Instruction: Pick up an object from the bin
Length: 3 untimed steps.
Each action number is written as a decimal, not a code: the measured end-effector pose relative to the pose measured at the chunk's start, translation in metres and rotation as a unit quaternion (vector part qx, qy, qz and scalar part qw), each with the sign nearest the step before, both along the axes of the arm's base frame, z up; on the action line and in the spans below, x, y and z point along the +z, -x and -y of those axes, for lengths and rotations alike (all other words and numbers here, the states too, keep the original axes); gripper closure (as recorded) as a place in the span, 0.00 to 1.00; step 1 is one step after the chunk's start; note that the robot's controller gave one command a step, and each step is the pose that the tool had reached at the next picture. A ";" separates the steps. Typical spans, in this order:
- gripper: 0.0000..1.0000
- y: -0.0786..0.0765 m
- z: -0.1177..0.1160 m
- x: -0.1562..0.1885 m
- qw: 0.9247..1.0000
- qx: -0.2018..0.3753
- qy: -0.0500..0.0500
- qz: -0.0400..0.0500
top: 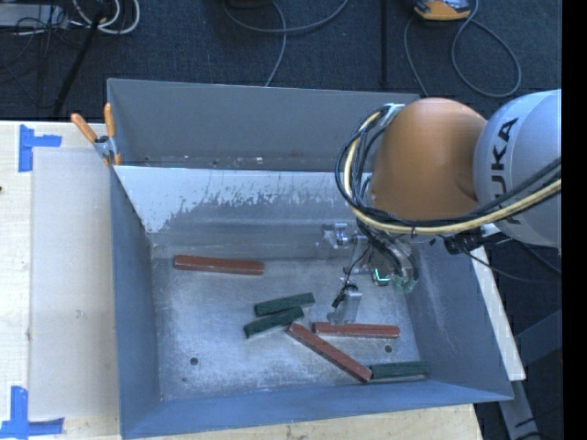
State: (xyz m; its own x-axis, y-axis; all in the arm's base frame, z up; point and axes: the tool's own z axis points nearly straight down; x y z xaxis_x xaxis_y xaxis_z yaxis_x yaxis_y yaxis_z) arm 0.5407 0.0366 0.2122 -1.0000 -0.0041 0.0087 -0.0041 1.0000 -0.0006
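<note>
Camera view: the gripper (344,302), open or closed I cannot tell, hangs just over the left end of a brown stick (358,330) at the bin's (133,291) near right; an end grab may let it swing free.

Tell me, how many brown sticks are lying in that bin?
3. The left stick lies alone; the level stick lies at the right; the slanted stick runs just below it. The arm may hide others.
</note>
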 end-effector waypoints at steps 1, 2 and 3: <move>0.00 -0.006 -0.021 -0.129 1.000 0.012 0.000 0.000; 1.00 -0.009 -0.021 -0.124 1.000 0.010 -0.001 0.005; 0.00 -0.008 -0.021 -0.124 1.000 0.009 -0.001 0.004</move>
